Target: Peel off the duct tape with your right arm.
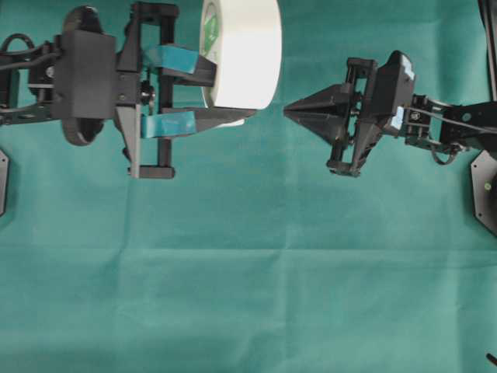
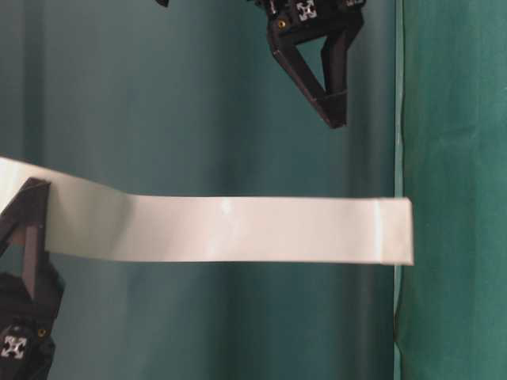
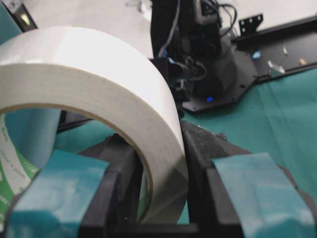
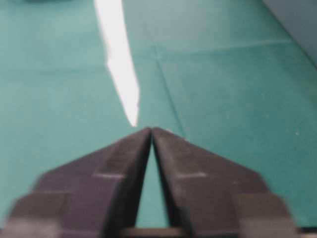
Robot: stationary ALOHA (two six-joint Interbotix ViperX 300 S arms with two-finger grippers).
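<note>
My left gripper (image 1: 216, 95) clamps the duct tape (image 1: 247, 48). My right gripper (image 1: 289, 111), tips nearly together, empty, sits well below the roll.

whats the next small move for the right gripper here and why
Probably open the right gripper a little and ease it toward the duct tape. Its fingers look closed with nothing between them, and a gap separates the tips from the roll, which the left gripper clamps. The loose strip hangs free, so it needs gripping before peeling.
</note>
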